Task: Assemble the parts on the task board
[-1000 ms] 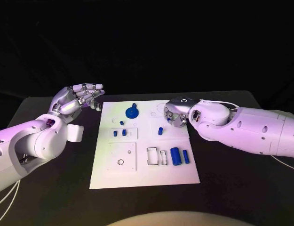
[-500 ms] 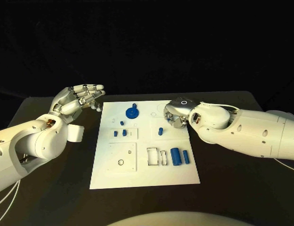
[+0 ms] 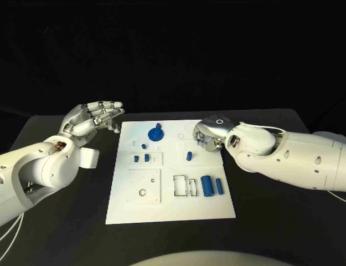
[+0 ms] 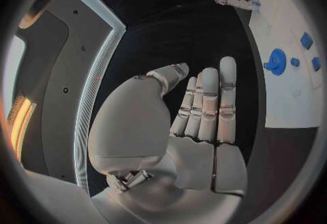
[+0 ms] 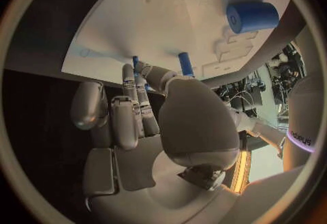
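The white task board (image 3: 170, 205) lies flat in the middle of the black table (image 3: 284, 221). The small blue parts rest on it: a round flanged piece (image 3: 155, 133) near the far edge, two short pegs (image 3: 141, 158) left of centre, a slim peg (image 3: 189, 154) standing just right of centre, and two cylinders (image 3: 211, 184) side by side toward the near right.

The left hand (image 3: 93, 117) hangs above the table off the board's far left corner, well apart from every part. Its fingers (image 4: 211, 101) are straight and loosely spread, palm bare, holding nothing.

The right hand (image 3: 208, 134) sits over the board's far right area, close to the slim peg. From the right wrist view its fingers (image 5: 129, 107) reach down toward the board and the slim peg (image 5: 185, 63) shows just past the thumb, but whether the fingertips pinch it or only lie beside it cannot be told.

A small white block (image 3: 91, 157) beside the board's left edge is part of the left arm's wrist. Behind the table the room is dark.
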Tool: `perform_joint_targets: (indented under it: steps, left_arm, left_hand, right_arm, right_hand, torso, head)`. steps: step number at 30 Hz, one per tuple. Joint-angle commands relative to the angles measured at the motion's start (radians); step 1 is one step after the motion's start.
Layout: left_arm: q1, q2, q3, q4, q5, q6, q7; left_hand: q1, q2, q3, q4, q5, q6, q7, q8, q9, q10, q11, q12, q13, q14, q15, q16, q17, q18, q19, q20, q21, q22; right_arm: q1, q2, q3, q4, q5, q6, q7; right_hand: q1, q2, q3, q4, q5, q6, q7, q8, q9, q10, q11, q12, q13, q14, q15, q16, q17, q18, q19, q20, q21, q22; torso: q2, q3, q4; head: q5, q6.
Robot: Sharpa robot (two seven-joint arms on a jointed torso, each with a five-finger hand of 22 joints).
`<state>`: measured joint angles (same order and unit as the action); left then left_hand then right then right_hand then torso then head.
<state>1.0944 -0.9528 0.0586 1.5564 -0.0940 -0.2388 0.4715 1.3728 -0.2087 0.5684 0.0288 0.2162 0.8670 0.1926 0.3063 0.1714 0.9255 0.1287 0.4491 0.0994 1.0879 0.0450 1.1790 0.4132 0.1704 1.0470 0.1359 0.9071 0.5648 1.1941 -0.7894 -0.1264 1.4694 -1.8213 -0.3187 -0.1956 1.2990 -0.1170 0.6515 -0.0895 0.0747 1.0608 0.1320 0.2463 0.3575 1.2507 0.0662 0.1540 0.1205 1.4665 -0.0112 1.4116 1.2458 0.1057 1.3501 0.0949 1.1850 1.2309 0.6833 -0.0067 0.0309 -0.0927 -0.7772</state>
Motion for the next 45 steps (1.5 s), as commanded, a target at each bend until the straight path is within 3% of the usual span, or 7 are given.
perform_joint_targets:
  steps: [1,12,17,21,29,37,45]
  left_arm:
    - [0.0,0.003,0.001,0.0,0.002,0.005,-0.003]
    - [0.0,0.009,0.001,-0.005,0.002,0.008,-0.007]
    - [-0.001,0.015,0.001,-0.007,0.002,0.01,-0.007]
    - [-0.001,0.023,0.001,-0.011,0.002,0.01,-0.007]
    - [-0.001,0.037,0.001,-0.015,0.002,0.007,-0.007]
    - [-0.001,0.054,0.001,-0.018,0.002,0.005,-0.009]
    - [-0.001,0.06,0.001,-0.02,0.002,0.005,-0.012]
  left_hand:
    - [0.003,0.006,-0.004,-0.005,0.003,0.0,0.002,0.005,0.001,-0.011,0.001,0.005,0.001,-0.006,0.001,0.004,-0.002,0.015,0.003,-0.004,-0.005,-0.001]
    - [0.003,0.006,-0.006,-0.006,0.003,-0.003,0.004,0.005,0.0,-0.018,0.003,0.006,0.001,-0.009,0.002,0.004,-0.002,0.014,0.002,-0.003,-0.006,-0.002]
    - [0.003,0.006,-0.006,-0.006,0.003,-0.003,0.004,0.005,0.0,-0.019,0.003,0.007,0.001,-0.009,0.002,0.004,-0.002,0.014,0.002,-0.003,-0.006,-0.002]
    - [0.003,0.006,-0.006,-0.007,0.003,-0.004,0.004,0.005,0.0,-0.021,0.003,0.007,0.001,-0.01,0.002,0.004,-0.003,0.014,0.002,-0.003,-0.006,-0.002]
    - [0.003,0.007,-0.007,-0.007,0.003,-0.005,0.005,0.005,0.0,-0.022,0.004,0.008,0.002,-0.01,0.003,0.004,-0.003,0.014,0.001,-0.003,-0.007,-0.002]
    - [0.002,0.007,-0.007,-0.006,0.003,-0.005,0.005,0.005,0.0,-0.023,0.004,0.009,0.002,-0.011,0.003,0.005,-0.003,0.014,0.001,-0.003,-0.007,-0.003]
    - [0.002,0.007,-0.007,-0.006,0.003,-0.005,0.005,0.005,0.0,-0.023,0.004,0.009,0.002,-0.011,0.003,0.005,-0.003,0.014,0.001,-0.003,-0.007,-0.003]
  right_arm:
    - [0.005,-0.011,0.004,0.021,-0.009,-0.049,0.005]
    - [0.016,-0.047,0.015,0.138,0.006,-0.095,0.008]
    - [0.012,-0.029,0.016,0.188,0.018,-0.109,0.016]
    - [0.003,0.0,0.016,0.215,0.027,-0.113,0.027]
    - [-0.036,0.066,0.014,0.221,0.041,-0.108,0.047]
    - [-0.092,0.131,0.005,0.179,0.047,-0.097,0.065]
    - [-0.115,0.156,0.0,0.159,0.048,-0.088,0.072]
  right_hand:
    - [-0.007,0.004,0.006,0.001,-0.005,0.006,0.004,0.005,0.002,0.008,-0.004,-0.003,0.001,0.048,-0.003,0.006,0.001,-0.012,0.0,-0.005,0.005,0.001]
    - [-0.007,0.004,0.006,0.001,-0.007,0.006,0.004,0.005,0.003,0.009,-0.004,-0.004,0.001,0.048,-0.003,0.008,0.004,-0.012,0.001,-0.005,0.008,0.004]
    - [-0.007,0.004,0.007,0.001,-0.007,0.006,0.003,0.005,0.003,0.009,-0.004,-0.004,0.002,0.048,-0.003,0.009,0.006,-0.012,0.001,-0.005,0.009,0.005]
    - [-0.006,0.005,0.007,0.001,-0.008,0.006,0.003,0.005,0.003,0.009,-0.004,-0.004,0.002,0.048,-0.003,0.009,0.006,-0.012,0.001,-0.005,0.008,0.004]
    - [-0.006,0.005,0.008,0.0,-0.007,0.005,0.003,0.005,0.004,0.009,-0.005,-0.004,0.002,0.049,-0.003,0.01,0.007,-0.012,0.0,-0.005,0.006,0.003]
    - [-0.005,0.006,0.009,0.0,-0.005,0.004,0.003,0.005,0.005,0.009,-0.005,-0.005,0.003,0.048,-0.004,0.01,0.006,-0.01,-0.004,-0.005,0.001,-0.002]
    - [-0.005,0.006,0.009,0.0,-0.005,0.004,0.003,0.005,0.005,0.009,-0.004,-0.005,0.003,0.048,-0.004,0.01,0.006,-0.01,-0.004,-0.005,0.0,-0.002]
  torso:
    - [-0.001,0.0,-0.0003]
    - [-0.001,-0.0004,0.0002]
    - [0.0,0.0008,0.0024]
    - [-0.001,-0.0006,0.0035]
    - [0.0,-0.0022,0.0035]
    - [0.002,-0.0023,0.0022]
    - [0.002,-0.0012,0.0015]
  head:
    - [0.0,0.002]
    - [0.013,0.008]
    - [0.039,0.012]
    - [0.074,0.008]
    - [0.141,-0.007]
    - [0.175,-0.023]
    - [0.19,-0.034]
